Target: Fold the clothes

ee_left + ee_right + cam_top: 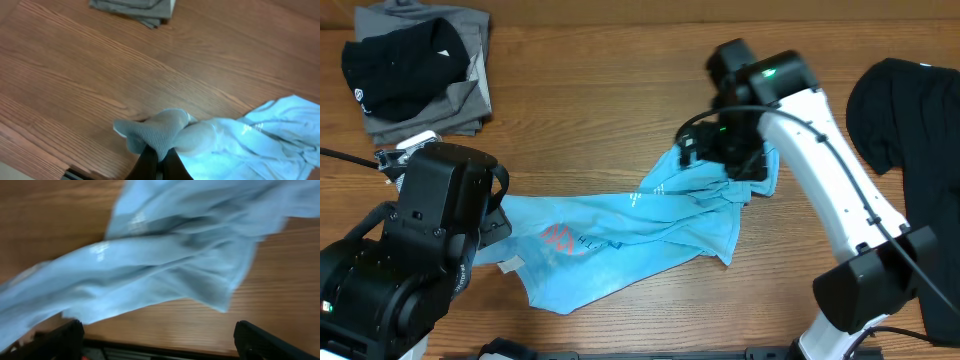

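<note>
**Blue shirt between two arms, one end pinched**

The light-blue T-shirt point(620, 235) lies across the middle of the wooden table point(590, 110), drawn out in a crumpled band from lower left to upper right, its red and white print facing up.

At its left end the left gripper point(157, 162) has its dark fingers closed together on a greyish-blue wad of the shirt's edge point(155, 132). From overhead the bulky left arm covers this spot almost wholly.

At the other end the cloth lies in a bunch below the right gripper point(720, 160). The right wrist view is blurred, but it shows the two fingers point(60, 337) set wide apart at the bottom corners. The shirt point(165, 265) lies below them. Nothing is seen clamped between them.

A folded pile point(415, 70) of grey and black garments sits at the far left corner, well apart from the shirt; its edge shows at the top of the left wrist view point(135, 7). A black T-shirt point(910, 130) lies spread along the table's right side, beyond the white right arm, which crosses in front of part of it.
</note>
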Tool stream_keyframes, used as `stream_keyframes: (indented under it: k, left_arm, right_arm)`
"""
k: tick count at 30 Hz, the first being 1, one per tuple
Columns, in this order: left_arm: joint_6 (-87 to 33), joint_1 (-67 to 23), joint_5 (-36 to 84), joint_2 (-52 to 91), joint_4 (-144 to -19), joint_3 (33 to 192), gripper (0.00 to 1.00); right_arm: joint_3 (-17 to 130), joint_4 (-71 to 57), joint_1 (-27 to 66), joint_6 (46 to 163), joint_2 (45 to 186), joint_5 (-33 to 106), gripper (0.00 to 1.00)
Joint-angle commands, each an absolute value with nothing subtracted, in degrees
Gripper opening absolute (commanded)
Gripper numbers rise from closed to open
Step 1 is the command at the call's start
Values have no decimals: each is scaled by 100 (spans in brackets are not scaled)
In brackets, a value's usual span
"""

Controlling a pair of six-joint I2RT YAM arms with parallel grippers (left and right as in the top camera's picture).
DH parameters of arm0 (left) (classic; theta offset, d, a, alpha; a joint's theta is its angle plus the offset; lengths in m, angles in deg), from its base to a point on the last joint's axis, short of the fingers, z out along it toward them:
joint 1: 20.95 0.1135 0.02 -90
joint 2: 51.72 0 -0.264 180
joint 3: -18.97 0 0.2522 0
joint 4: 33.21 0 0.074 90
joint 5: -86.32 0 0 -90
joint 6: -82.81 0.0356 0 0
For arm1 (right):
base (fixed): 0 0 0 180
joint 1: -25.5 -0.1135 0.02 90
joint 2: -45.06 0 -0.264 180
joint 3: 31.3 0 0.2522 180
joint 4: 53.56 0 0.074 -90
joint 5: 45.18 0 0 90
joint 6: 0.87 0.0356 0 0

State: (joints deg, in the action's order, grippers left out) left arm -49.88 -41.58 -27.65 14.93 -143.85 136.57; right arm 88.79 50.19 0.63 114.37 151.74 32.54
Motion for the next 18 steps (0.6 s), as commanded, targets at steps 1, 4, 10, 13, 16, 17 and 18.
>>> stream_keyframes:
  k: [1, 4, 10, 13, 16, 17, 18]
  left_arm:
    - [-5316, -4149, -3322, 1473, -14376, 13676, 4]
    - [-5397, -4099, -3575, 1473, -14376, 13711, 4]
    - [-5460, -3633, -3580, 1473, -14376, 13748, 4]
    - [-5458, -3303, -3578, 1473, -14376, 13748, 4]
    - [-5432, -2956, -3492, 1473, -14376, 13748, 4]
    - [-5397, -2866, -3466, 1473, -14376, 13748, 4]
    - [-5386, -2800, -3453, 1473, -14376, 13748, 4]
  right_arm:
    - [8863, 4838, -286, 11443, 15082, 2710, 100]
    - [8863, 4659, -428, 11465, 15082, 2317, 100]
    - [8861, 4547, -465, 11461, 15082, 1803, 100]
    - [8859, 4645, -352, 11463, 15082, 2061, 100]
    - [8859, 4737, -46, 11463, 15082, 2113, 100]
    - [8859, 4772, 57, 11459, 15082, 2116, 100]
    - [8859, 4807, 127, 11435, 15082, 2116, 100]
